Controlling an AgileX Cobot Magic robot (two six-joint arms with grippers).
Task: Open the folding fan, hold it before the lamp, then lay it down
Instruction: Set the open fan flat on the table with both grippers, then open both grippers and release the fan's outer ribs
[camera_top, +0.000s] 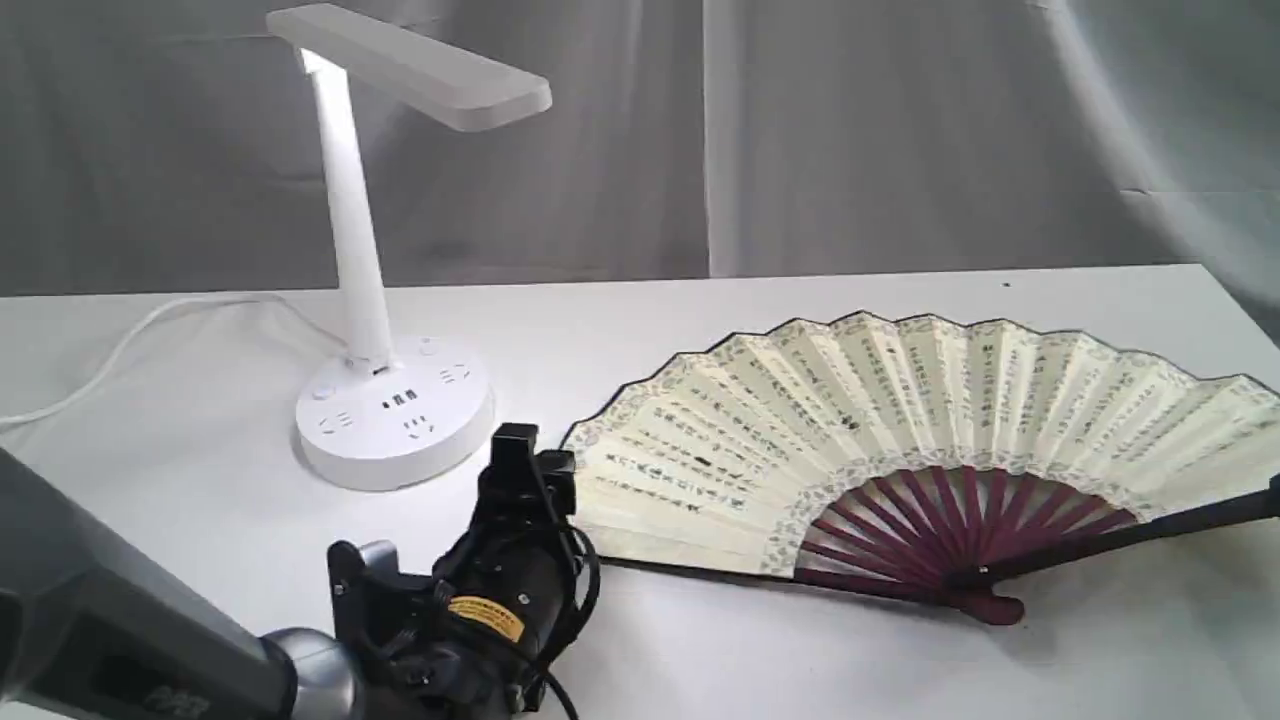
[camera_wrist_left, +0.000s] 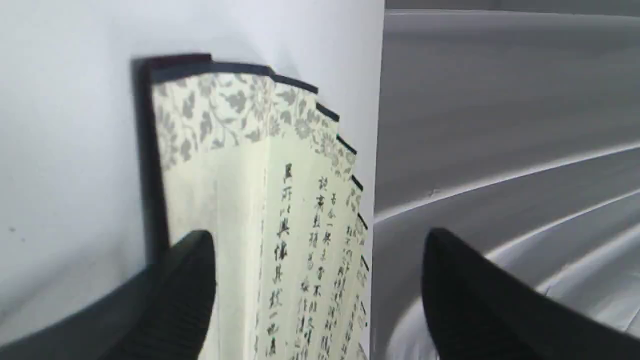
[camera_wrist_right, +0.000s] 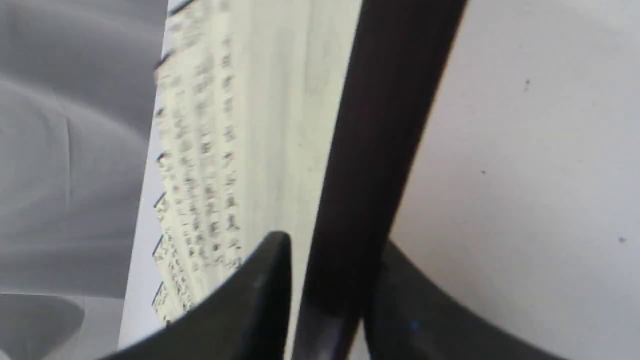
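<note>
On the table (camera_top: 700, 650), folding fan (camera_top: 900, 400) lies spread open beside lamp (camera_top: 350, 220). Left gripper (camera_wrist_left: 317, 235) wide apart over its end pleats. Right gripper (camera_wrist_right: 332, 245) straddles dark guard (camera_wrist_right: 390, 100), slack, gap on one side.

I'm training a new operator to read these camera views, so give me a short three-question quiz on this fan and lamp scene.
1. True or false: the fan lies folded shut on the table.
2. In the exterior view, the lamp stands: A) left of the fan, B) right of the fan, C) on top of the fan.
3. Which hand has its fingers wide apart, gripping nothing?

Key
1. False: it lies spread open.
2. A.
3. The left hand.
</note>
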